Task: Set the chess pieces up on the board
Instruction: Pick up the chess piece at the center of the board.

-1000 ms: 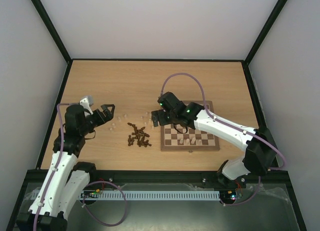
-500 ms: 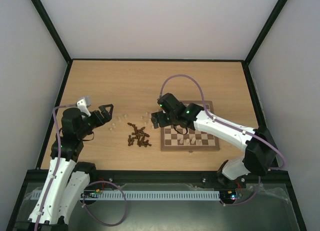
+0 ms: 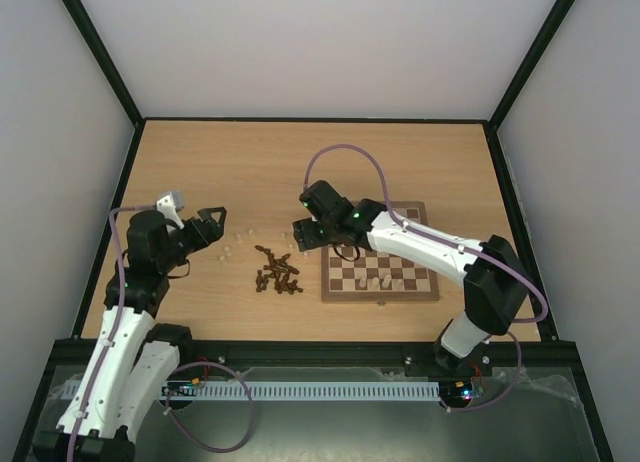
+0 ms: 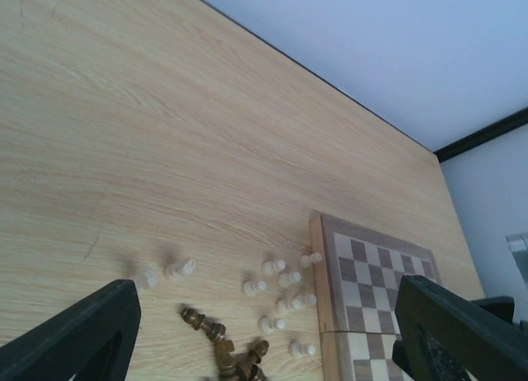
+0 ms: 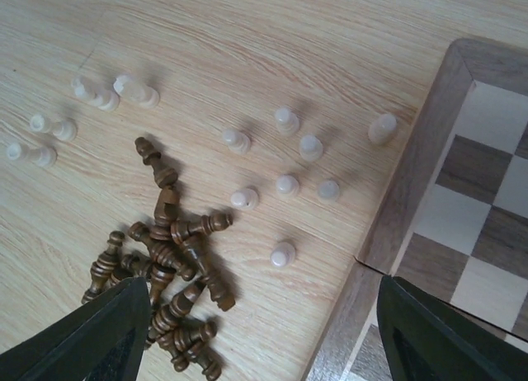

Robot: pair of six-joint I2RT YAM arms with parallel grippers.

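Observation:
The board [image 3: 381,297] lies right of the table's centre, with four pale chess pieces [image 3: 376,280] standing on its near rows. A heap of dark pieces [image 3: 278,273] lies to its left. Loose pale pieces [image 5: 283,254] stand between the heap and the board's frame [image 5: 412,191]. My right gripper [image 3: 303,234] hovers open over those pale pieces [image 3: 296,232], nothing between its fingers [image 5: 107,331]. My left gripper [image 3: 211,226] hangs open farther left, holding nothing. It looks at the pale pieces [image 4: 280,290], dark pieces [image 4: 223,344] and board [image 4: 320,274].
Four more pale pieces [image 3: 227,250] stand apart near the left gripper. Bare wooden tabletop stretches behind the pieces to the black back frame [image 3: 315,120]. White walls close in both sides.
My right gripper has swung left, off the board's corner to above the loose pale pieces, its jaws narrowing a little. The left arm has shifted only slightly.

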